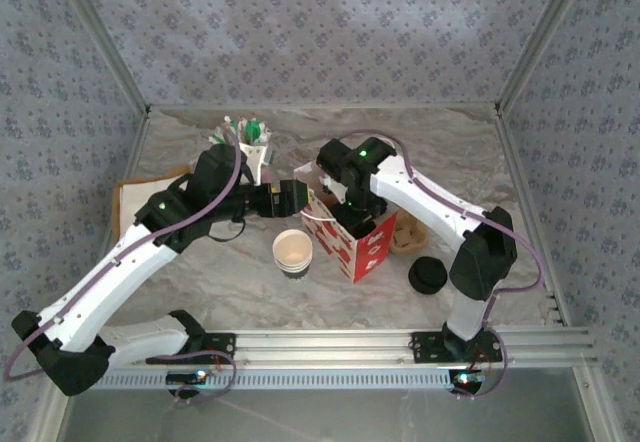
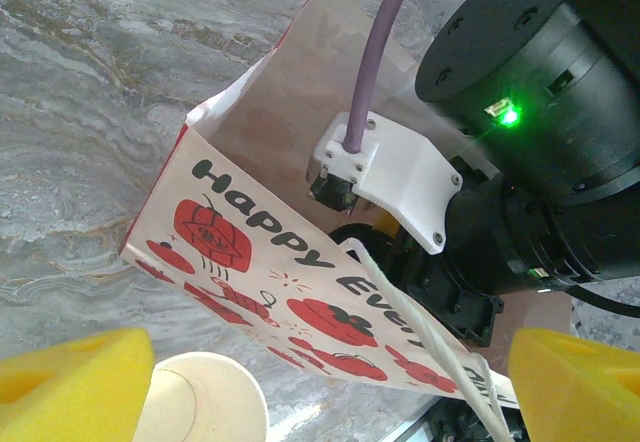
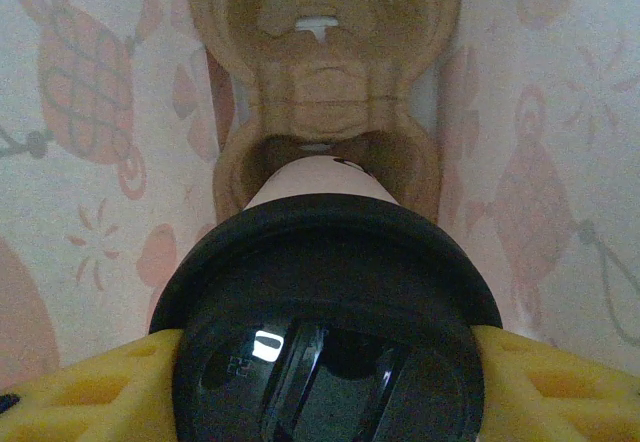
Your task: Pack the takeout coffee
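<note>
Enclosure: blue-grey patterned walls close in three sides.
Table: marble-look top; an aluminium rail along the near edge carries both arm bases.
Left arm: white and black, it stretches from the near left corner toward the middle of the table.
Right arm: it rises at the near right and bends back to the left, with its wrist dipped into the open top of the paper bag.
Paper bag: red and white, upright at the centre, printed "Happy" with red drawings; a white cord handle hangs at its side.
Cardboard sheet: lies flat at the left edge, partly under the left arm.
Pulp tray: brown and moulded, down inside the paper bag beyond the cup.
Second tray: brown, on the table just right of the paper bag.
Caddy: white, at the back, with green-tipped items standing in it.
Cup stack: white and lidless, just left of the paper bag.
Loose lids: a black pile near the right arm's base.
Takeout coffee: inside the paper bag, black lid up, a strip of white wall showing past the lid; I cannot tell whether it rests on the pulp tray.
Right gripper: its yellow pads press on either side of the lid, pinching the takeout coffee.
Left gripper: its yellow pads are spread wide and empty, just beside the paper bag and facing its printed side.
</note>
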